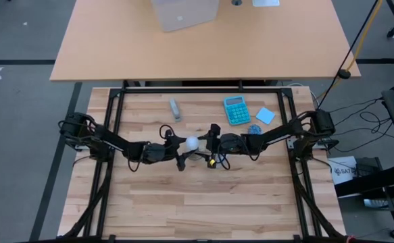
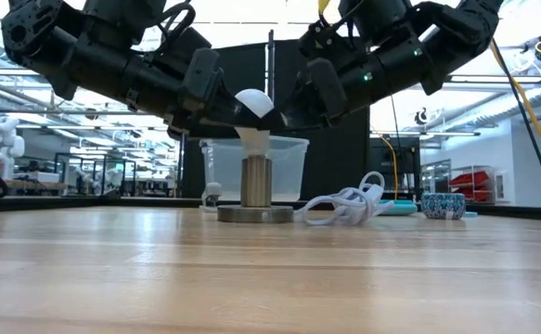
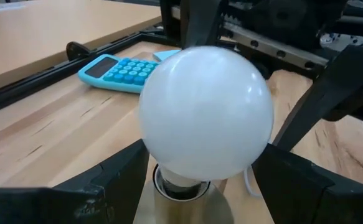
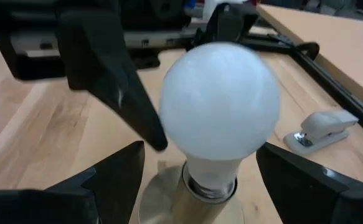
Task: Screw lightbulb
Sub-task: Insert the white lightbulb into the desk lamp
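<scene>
Lightbulb [image 2: 254,104] seated upright in socket [image 2: 255,182]; left gripper [image 3: 197,180] holding head, right gripper [image 4: 200,177] spread, flanking head, no grip. Next: pinch, twist.

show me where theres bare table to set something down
Free: the whole near half of the table, this side of both arms. Crowded: the middle, where the left gripper and right gripper flank the lightbulb, and behind, by the stapler and calculator.

Two dark robot arms reach inward from opposite sides and meet at the middle. The left hand [image 1: 181,146] and the right hand [image 1: 205,144] face each other, angled downward. Each hand's two fingers are spread apart, one on either side of the centre, not pressed together.
</scene>
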Robot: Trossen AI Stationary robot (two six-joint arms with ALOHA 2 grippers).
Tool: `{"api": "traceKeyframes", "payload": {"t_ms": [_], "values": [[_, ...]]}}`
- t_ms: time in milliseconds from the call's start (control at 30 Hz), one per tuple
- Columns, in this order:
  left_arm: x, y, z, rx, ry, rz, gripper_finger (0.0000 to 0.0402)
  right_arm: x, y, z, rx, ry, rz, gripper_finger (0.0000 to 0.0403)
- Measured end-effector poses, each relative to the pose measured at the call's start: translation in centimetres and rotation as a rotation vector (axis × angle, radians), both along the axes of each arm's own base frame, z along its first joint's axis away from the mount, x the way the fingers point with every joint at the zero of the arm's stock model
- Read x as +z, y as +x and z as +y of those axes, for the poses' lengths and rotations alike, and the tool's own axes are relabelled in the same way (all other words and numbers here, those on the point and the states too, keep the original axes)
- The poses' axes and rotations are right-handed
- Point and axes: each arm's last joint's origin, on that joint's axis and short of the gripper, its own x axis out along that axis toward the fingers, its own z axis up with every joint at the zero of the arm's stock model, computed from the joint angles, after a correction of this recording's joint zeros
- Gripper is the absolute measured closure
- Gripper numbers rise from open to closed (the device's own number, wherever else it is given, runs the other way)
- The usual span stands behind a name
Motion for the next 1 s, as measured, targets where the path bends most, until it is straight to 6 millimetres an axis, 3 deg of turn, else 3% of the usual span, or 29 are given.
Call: {"api": "traceKeyframes", "payload": {"t_ms": [800, 1000], "values": [[-0.2, -0.1, 0.0, 0.006, -0.029, 0.011, 0.0122, 0.2, -0.3, 0.4, -0.006, -0.002, 0.031, 0.0101], [-0.2, 0.0, 0.3, 0.015, -0.029, 0.015, 0.0122, 1.5, -1.0, 0.4, -0.010, -0.005, 0.031, 0.0101]]}}
